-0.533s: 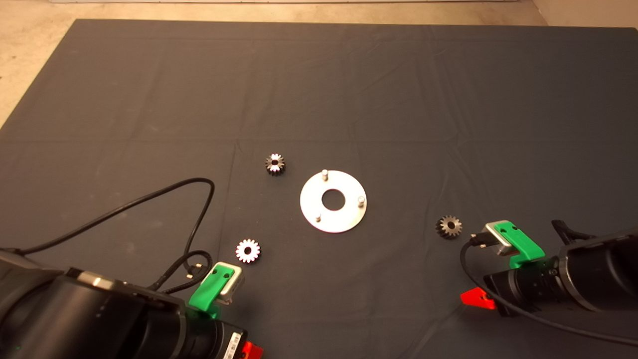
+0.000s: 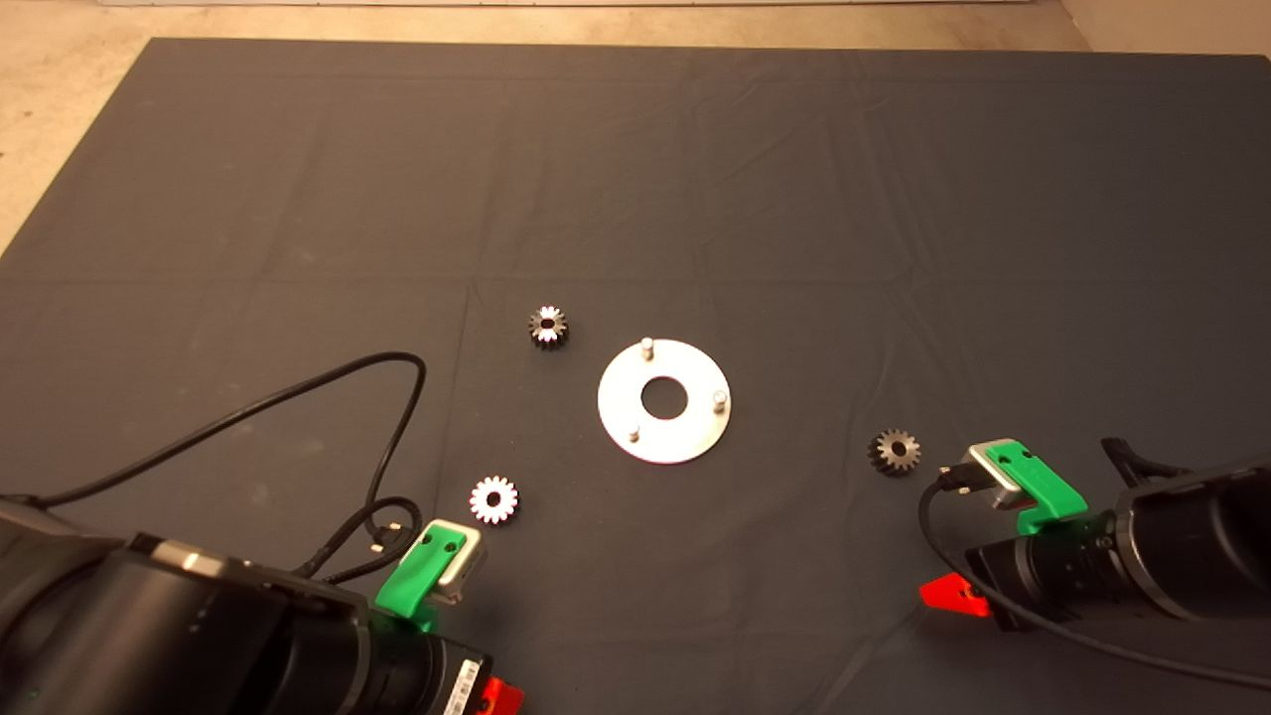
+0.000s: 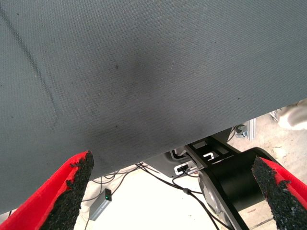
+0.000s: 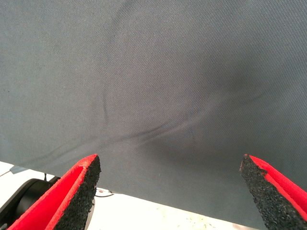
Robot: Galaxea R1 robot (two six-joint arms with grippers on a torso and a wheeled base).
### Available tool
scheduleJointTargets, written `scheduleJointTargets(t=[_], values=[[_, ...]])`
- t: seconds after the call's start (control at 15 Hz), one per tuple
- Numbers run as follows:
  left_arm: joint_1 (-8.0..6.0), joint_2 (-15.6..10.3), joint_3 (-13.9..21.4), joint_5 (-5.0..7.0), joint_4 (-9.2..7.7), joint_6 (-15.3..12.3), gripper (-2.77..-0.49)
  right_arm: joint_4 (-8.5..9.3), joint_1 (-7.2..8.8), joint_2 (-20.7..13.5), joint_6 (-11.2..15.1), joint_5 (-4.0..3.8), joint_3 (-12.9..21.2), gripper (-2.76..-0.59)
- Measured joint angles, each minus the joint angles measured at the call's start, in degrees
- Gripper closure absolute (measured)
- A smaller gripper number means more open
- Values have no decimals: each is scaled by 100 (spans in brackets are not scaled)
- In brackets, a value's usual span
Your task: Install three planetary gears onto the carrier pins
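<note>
Left gripper (image 3: 170,191) sat low at the near left edge of the mat (image 2: 695,179), jaws spread wide with nothing between them; I saw only bare cloth and the mat's edge ahead of its pads. A black cable (image 2: 298,397) looped from that arm.

A bright gear (image 2: 494,500) lay flat just beyond the left jaws, untouched. A second gear (image 2: 548,327) lay farther out, close to the disc (image 2: 616,417) but apart from it. The disc rested mid-mat between the two grippers, its three pins (image 2: 646,346) bare and upright.

A dark gear (image 2: 895,452) lay right of the disc, just off the right gripper (image 4: 170,191). I read those jaws as released too, empty, over plain cloth.
</note>
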Motion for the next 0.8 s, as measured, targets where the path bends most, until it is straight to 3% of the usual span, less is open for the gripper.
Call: scheduleJointTargets(t=[0.8], values=[[0,20,0,-1,15,117,-236,0,-1,5,-165,2,0,-217]])
